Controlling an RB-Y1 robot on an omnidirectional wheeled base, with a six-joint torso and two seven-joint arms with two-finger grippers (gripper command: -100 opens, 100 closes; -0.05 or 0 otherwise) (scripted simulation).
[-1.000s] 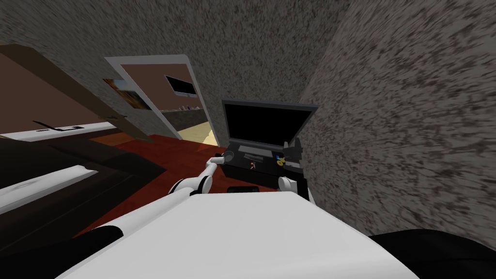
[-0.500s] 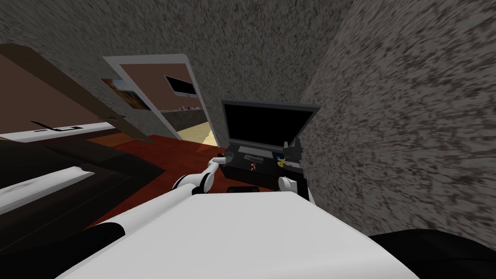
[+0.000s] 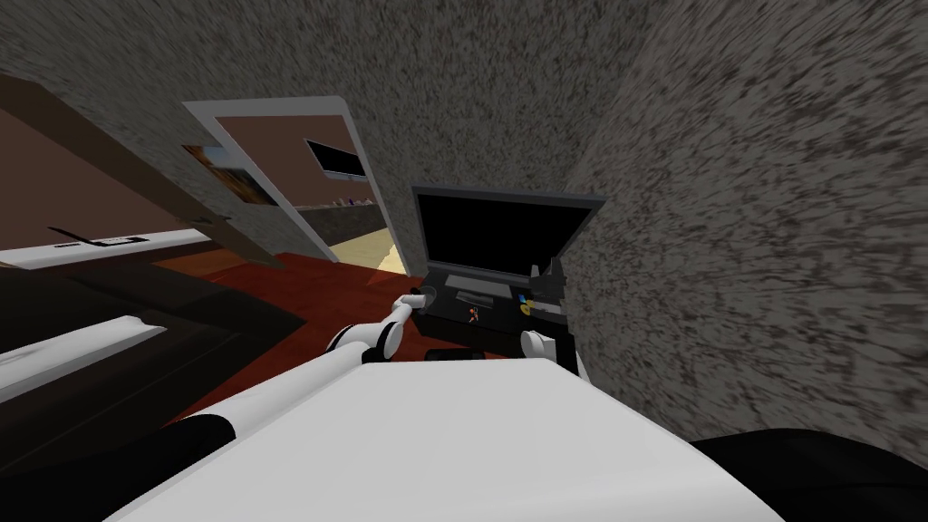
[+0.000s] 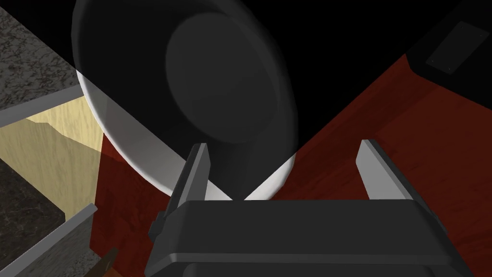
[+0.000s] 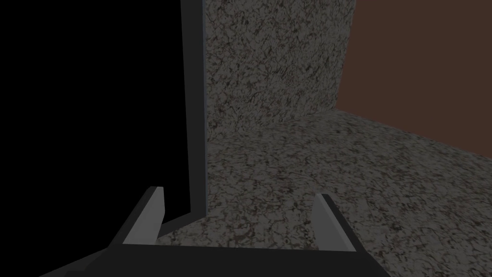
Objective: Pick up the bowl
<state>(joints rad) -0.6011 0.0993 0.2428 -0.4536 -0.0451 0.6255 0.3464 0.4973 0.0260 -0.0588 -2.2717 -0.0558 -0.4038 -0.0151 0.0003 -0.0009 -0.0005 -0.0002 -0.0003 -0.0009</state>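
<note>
**Left gripper at the bowl, grasp not begun**

Change over the last second: the whole head view has slid a little, so my torso or base has edged forward. With it the left gripper (image 4: pixel 284 143) has crept closer to the bowl (image 4: pixel 192 91). The bowl sits at the left end of the dark stand (image 3: pixel 480 315), below the black screen (image 3: pixel 494 227). Reading: the approach is nearly done, and closing is the step left.

Left fingers stand apart. In the left wrist view one finger (image 4: pixel 197 168) lies in front of the bowl's near wall. The other is clear of the bowl, over the red floor (image 4: pixel 432 144). The bowl is therefore off-centre to the jaws. Judgement: shift sideways toward it, or take the rim wall between the fingers, before closing.

Bowl: round, plain and shallow, with the base showing as a darker disc. Most of it is in shadow and dark grey; the nearest stretch of wall is lit near-white. It looks smooth, so a thin rim pinch may slip.

Right gripper (image 5: pixel 239 192): raised beside the screen's right edge, fingers apart, holding nothing
</note>
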